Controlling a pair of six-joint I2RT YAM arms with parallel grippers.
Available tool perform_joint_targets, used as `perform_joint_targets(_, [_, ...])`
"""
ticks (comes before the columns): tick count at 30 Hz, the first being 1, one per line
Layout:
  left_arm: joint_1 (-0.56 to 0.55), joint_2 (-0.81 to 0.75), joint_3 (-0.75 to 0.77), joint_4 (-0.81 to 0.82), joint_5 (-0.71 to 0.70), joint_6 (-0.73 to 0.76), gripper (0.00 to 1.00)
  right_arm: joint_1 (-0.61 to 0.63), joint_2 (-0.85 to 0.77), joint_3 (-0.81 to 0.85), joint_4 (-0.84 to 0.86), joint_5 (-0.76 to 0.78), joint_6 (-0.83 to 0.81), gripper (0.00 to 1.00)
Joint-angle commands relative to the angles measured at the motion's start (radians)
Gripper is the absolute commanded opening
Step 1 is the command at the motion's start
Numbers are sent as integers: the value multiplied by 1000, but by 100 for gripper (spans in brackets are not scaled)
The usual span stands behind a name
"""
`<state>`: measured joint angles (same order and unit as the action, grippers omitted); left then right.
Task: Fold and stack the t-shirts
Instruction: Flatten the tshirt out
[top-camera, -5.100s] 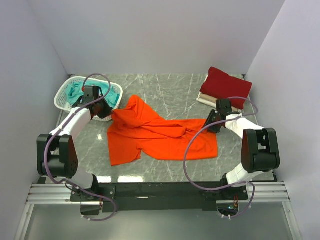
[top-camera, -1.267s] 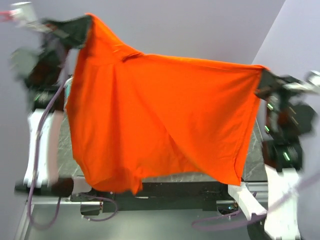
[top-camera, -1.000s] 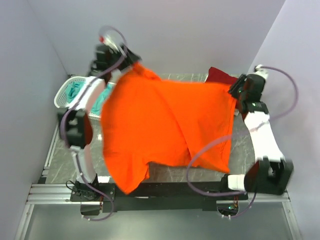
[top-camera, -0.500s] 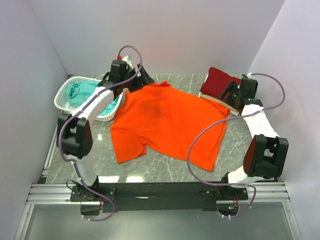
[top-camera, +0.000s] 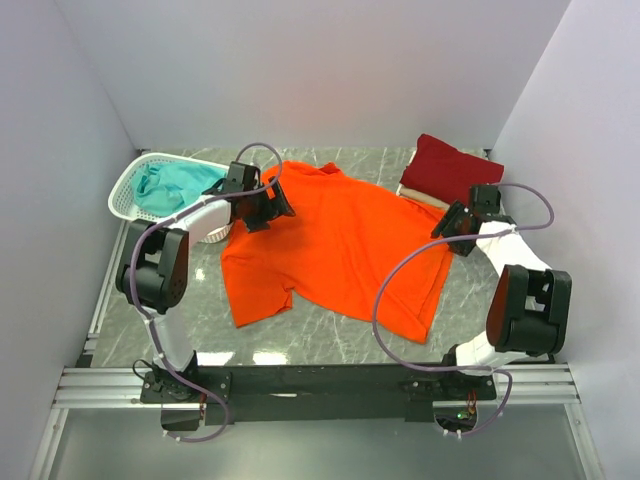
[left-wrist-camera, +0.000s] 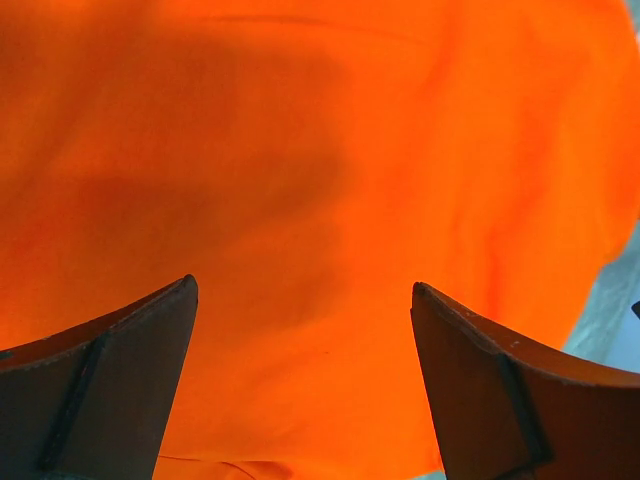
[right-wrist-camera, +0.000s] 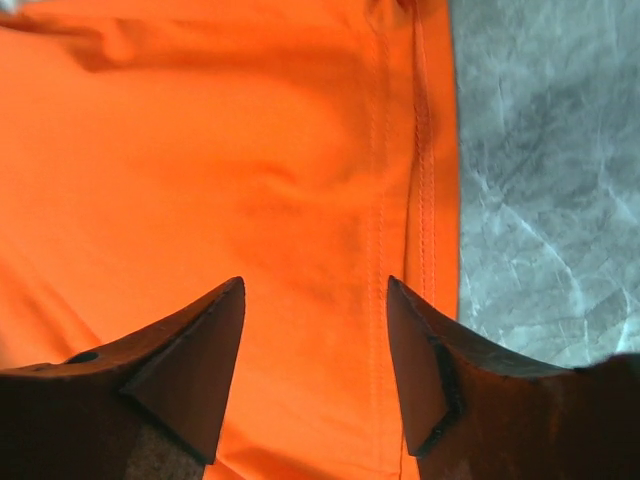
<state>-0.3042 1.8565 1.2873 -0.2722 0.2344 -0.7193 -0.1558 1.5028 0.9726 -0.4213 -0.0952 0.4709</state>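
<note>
The bright orange t-shirt lies spread flat on the marble table, collar toward the left. My left gripper hovers open over its left shoulder; in the left wrist view orange cloth fills the frame beyond the open left gripper. Over the shirt's right hem my right gripper is open, and the right wrist view shows the stitched hem past the empty right gripper. A folded dark red t-shirt rests on a cream-white one at the back right. The teal t-shirt lies in the basket.
The white lattice basket stands at the back left beside the left arm. Grey marble table shows right of the hem. Plain walls close in the back and both sides.
A second ago both grippers held the orange shirt up in the air. It now lies flat on the table, both grippers have let go and drawn slightly nearer.
</note>
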Motion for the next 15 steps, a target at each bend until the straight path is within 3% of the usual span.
perform_joint_targets(1, [0, 4, -14, 11, -23, -8, 93, -4, 25, -29, -17, 14, 14, 63])
perform_joint_targets(15, [17, 24, -51, 24, -1, -19, 93, -4, 96, -80, 3, 55, 5, 49])
